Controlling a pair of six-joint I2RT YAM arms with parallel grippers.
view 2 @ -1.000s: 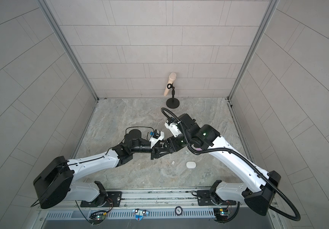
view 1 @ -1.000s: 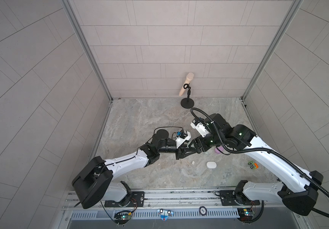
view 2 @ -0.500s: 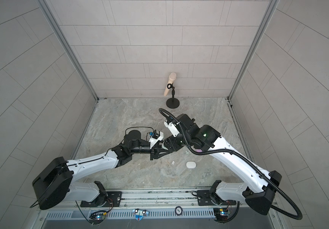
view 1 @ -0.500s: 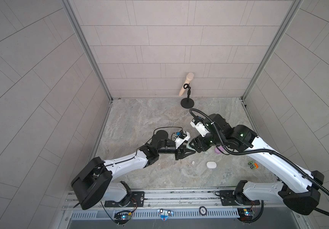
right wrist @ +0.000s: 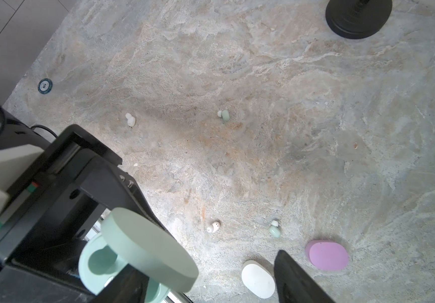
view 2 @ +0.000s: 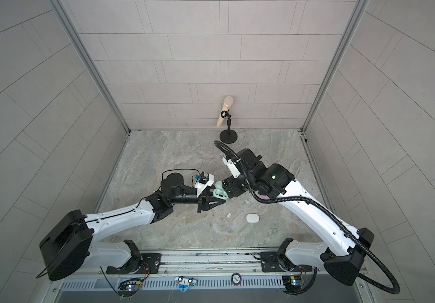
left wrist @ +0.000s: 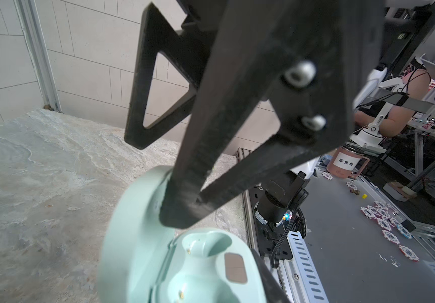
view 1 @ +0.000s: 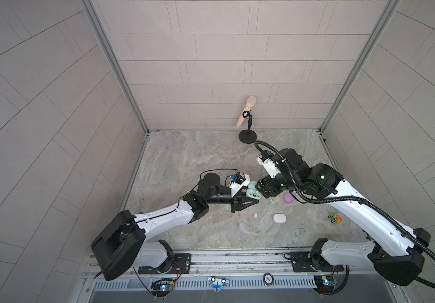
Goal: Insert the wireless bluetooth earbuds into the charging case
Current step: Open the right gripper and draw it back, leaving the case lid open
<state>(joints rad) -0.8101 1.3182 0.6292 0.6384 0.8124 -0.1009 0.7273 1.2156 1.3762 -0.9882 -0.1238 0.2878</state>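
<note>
Aloft, the left gripper (view 1: pixel 253 198) clamped the mint charging case (left wrist: pixel 206 262), lid raised, seemingly presenting its empty sockets to the right gripper (view 1: pixel 262 189) (jaws wide, nothing held). Mint earbuds (right wrist: pixel 274 230) lay loose on the table (right wrist: pixel 316 131).

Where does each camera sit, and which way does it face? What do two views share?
Top view: high over the front rail, facing down toward the back wall; both arms; left hand holds the mint case.
Top view: beside it, same direction; both arms, right hand near the case.
Left wrist: on the left arm, looking along its fingers at the case.
Right wrist: on the right arm, looking down at table and earbuds; both own fingers.
Shared: all show the case.
</note>
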